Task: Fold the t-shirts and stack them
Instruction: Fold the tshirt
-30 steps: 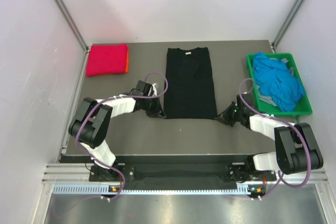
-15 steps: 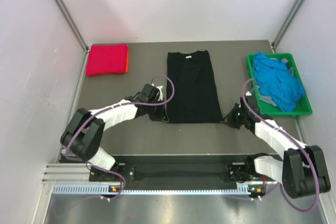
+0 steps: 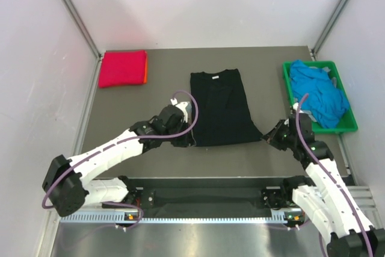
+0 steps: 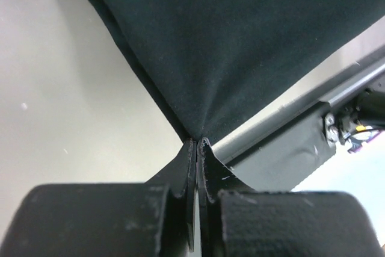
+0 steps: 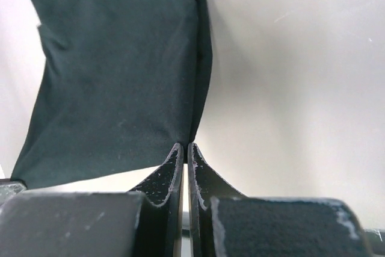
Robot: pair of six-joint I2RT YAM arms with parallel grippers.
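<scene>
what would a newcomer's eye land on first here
A black t-shirt lies in the middle, its near corners pinched in the left jaws and the right jaws, both shut. A folded magenta-red shirt sits at the far left corner; bright blue shirts heap in a green crate at the far right.

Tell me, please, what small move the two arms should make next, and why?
Probably raise both bottom corners a little and carry them toward the collar. The left end effector and the right end effector are each shut on a near corner of the black t-shirt, which lies otherwise flat and is not yet folded crosswise.
</scene>
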